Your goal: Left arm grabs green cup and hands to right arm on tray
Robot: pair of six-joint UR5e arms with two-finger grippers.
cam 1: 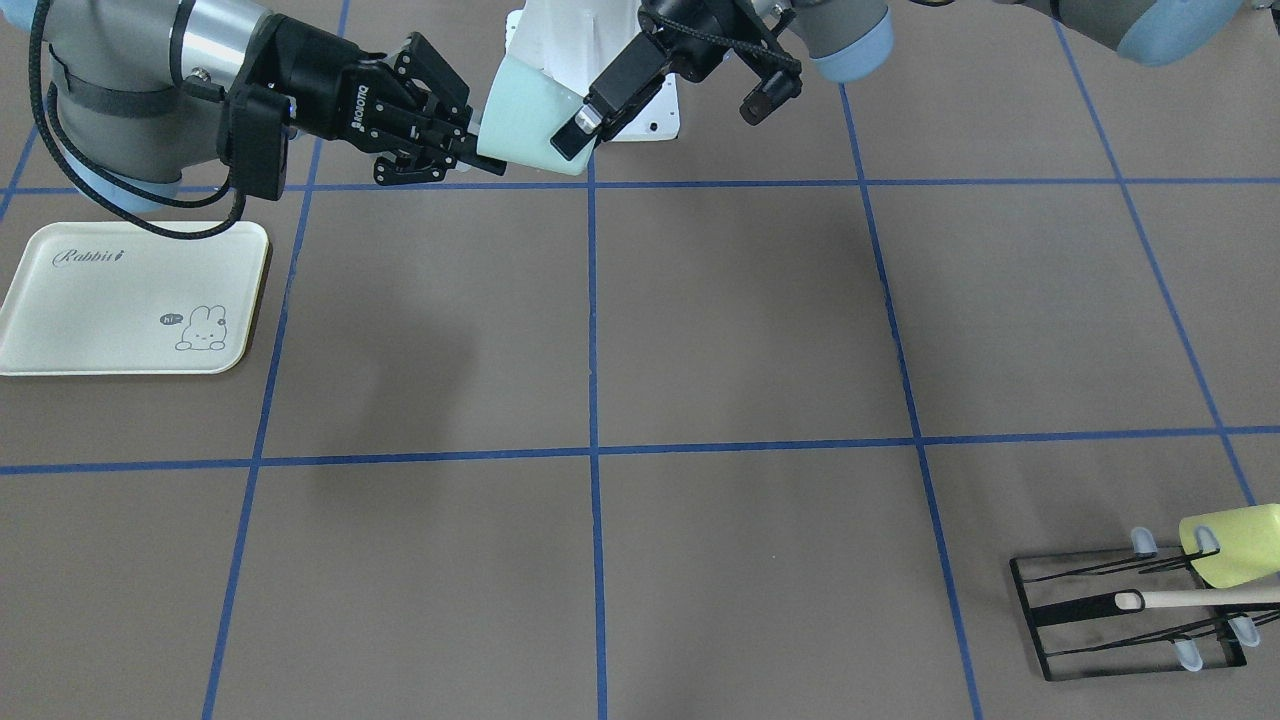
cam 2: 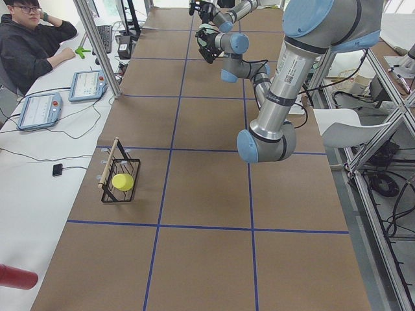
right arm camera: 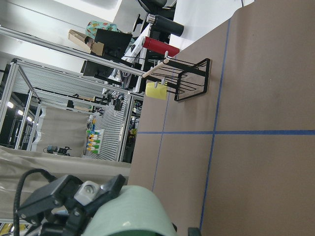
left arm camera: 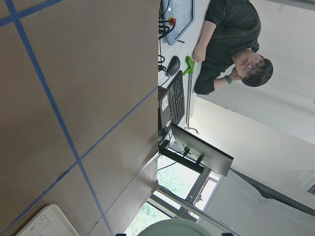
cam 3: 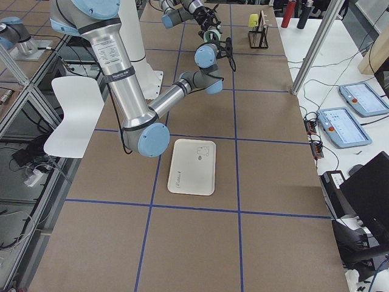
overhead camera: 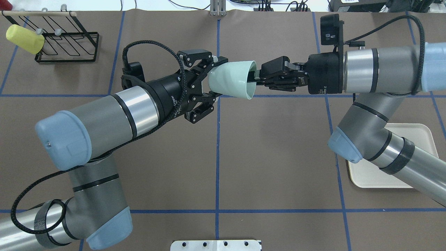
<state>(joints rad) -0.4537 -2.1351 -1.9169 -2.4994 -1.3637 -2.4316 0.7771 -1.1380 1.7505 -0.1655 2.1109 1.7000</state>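
Left gripper (overhead camera: 213, 77) clamped on green cup (overhead camera: 231, 80) aloft at upper centre, right gripper (overhead camera: 258, 76) pinching its rim: pickup done, handover midway, release and placing on tray (overhead camera: 418, 134) at lower right pending

Overhead: tray (overhead camera: 369, 179) half under right arm (overhead camera: 411, 157). Yellow cup (cam 1: 1235, 545) cut by front-view edge. Green cup (left arm camera: 177, 227) clipped at bottom of both wrist views, tiny in side views.

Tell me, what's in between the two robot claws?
The green cup, up in the air on its side. The left claw grips its base and the right claw pinches its rim. The overhead view shows it best.
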